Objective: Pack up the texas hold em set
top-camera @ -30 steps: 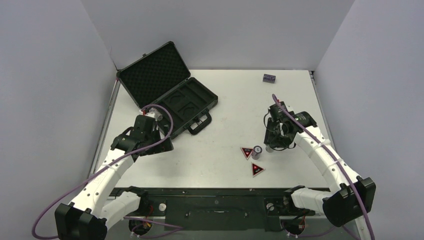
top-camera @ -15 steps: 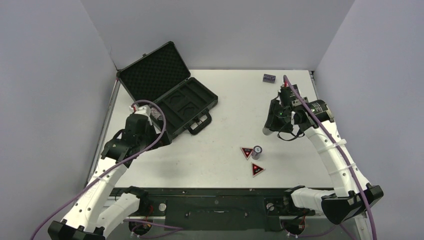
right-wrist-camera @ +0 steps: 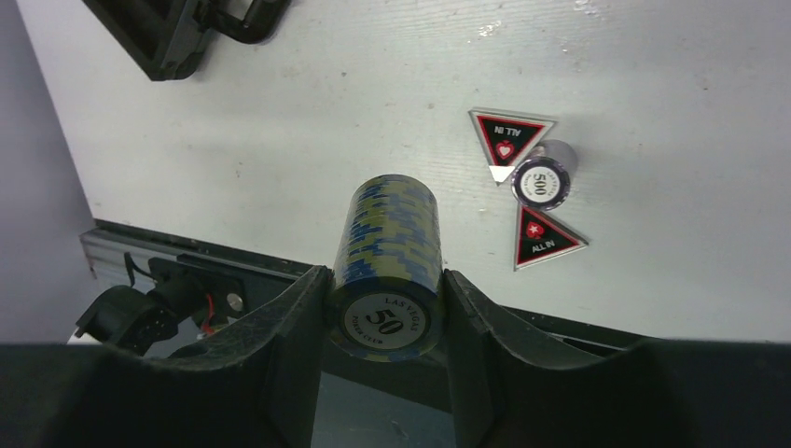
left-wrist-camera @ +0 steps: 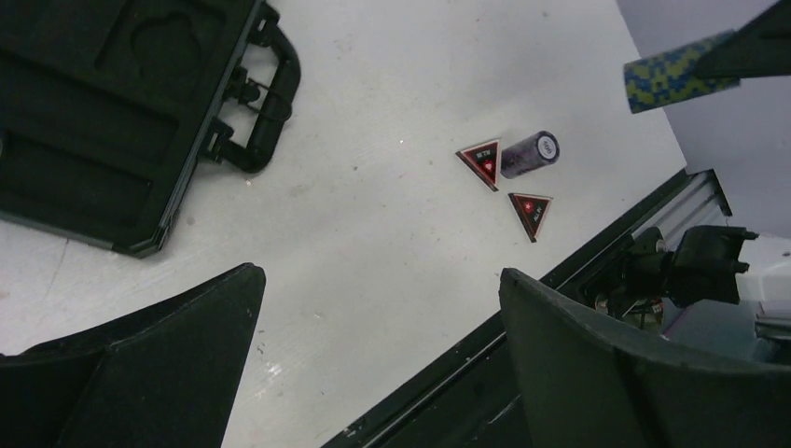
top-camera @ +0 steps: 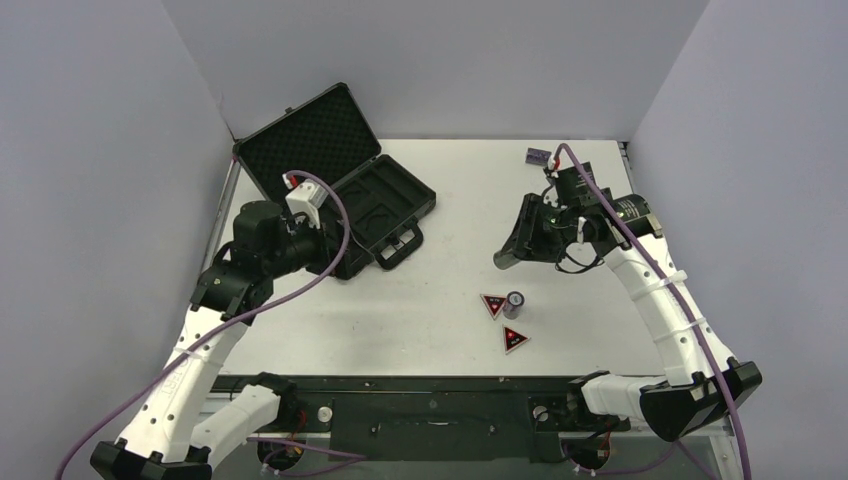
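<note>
Nearest token: a red-and-black triangular token [top-camera: 515, 339] lies flat on the table, closest to the arm bases. It looks thin and light, with nothing standing up to pinch, so take it by two opposite edges.
Second token: its twin [top-camera: 493, 304] lies flat just beside the purple chip stack, possibly touching it. It probably slides easily on the smooth table.
Purple chip stack: a short cylinder marked 500 [right-wrist-camera: 541, 180] stands upright between the two tokens. It looks hard, smooth-sided and likely dense for its size. Grip it across the round side at mid-height, because a low or off-centre pinch could tip it.
Right jaws: closed on a blue-and-yellow chip stack marked 50 [right-wrist-camera: 387, 266] and held in the air above the table. The stack is clamped by its curved sides near one end, and the rest juts out as one piece, so it seems rigid.
Left jaws: spread wide and empty, above the table beside the case.
Briefcase: the black hard case [top-camera: 395, 195] lies open at the far left, with its lid propped up and its handle [top-camera: 400, 246] facing the tokens. It is stiff and bulky, with foam recesses to receive the pieces.
Far edge: a small dark purple object [top-camera: 539, 156] that I cannot identify.
</note>
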`<state>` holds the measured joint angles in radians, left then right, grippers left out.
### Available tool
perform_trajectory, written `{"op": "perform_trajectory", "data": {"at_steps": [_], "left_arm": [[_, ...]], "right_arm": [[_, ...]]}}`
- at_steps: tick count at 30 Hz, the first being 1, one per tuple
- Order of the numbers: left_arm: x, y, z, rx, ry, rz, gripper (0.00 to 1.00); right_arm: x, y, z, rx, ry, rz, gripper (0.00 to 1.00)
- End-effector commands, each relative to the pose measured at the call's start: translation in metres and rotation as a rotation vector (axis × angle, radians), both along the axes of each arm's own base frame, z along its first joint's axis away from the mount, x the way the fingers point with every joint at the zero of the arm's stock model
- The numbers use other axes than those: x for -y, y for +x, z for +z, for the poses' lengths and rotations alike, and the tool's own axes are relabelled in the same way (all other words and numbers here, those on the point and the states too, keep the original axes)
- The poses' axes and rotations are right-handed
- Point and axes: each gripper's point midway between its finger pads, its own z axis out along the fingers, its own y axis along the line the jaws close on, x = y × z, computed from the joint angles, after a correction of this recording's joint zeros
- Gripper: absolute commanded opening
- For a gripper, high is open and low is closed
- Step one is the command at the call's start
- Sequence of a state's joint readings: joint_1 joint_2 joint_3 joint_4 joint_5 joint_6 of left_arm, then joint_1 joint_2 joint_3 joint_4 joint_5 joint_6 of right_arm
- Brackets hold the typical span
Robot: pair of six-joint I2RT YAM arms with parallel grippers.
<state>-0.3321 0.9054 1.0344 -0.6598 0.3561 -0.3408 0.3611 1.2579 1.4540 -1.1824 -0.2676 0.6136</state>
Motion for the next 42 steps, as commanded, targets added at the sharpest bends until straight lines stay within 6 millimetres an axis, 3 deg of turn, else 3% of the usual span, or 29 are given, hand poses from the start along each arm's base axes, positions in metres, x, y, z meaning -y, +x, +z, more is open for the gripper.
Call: {"op": "perform_trajectory", "data": {"at_steps": [1, 6, 16, 23, 30, 42], "left_arm": [[0.026, 0.002, 0.059, 0.285, -0.058, -0.215, 0.96], [0.041, 0.003, 0.080, 0.436, -0.079, -0.324, 0.96], [0.075, 0.001, 0.086, 0.540, -0.039, -0.559, 0.99], [0.110, 0.002, 0.077, 0.542, -0.021, -0.678, 0.92], [0.145, -0.005, 0.053, 0.533, 0.035, -0.790, 0.93], [0.178, -0.008, 0.044, 0.509, 0.041, -0.884, 0.91]], "right_arm": [[-0.027, 0.012, 0.029, 0.077, 0.151, 0.044, 0.00], [-0.037, 0.004, 0.035, 0.060, 0.213, 0.068, 0.00], [-0.046, -0.005, 0.034, 0.042, 0.273, 0.095, 0.00], [-0.046, -0.004, 0.039, 0.047, 0.268, 0.108, 0.00], [-0.052, -0.015, 0.036, 0.021, 0.290, 0.194, 0.00], [-0.062, -0.023, 0.038, 0.055, 0.336, 0.279, 0.00]]}}
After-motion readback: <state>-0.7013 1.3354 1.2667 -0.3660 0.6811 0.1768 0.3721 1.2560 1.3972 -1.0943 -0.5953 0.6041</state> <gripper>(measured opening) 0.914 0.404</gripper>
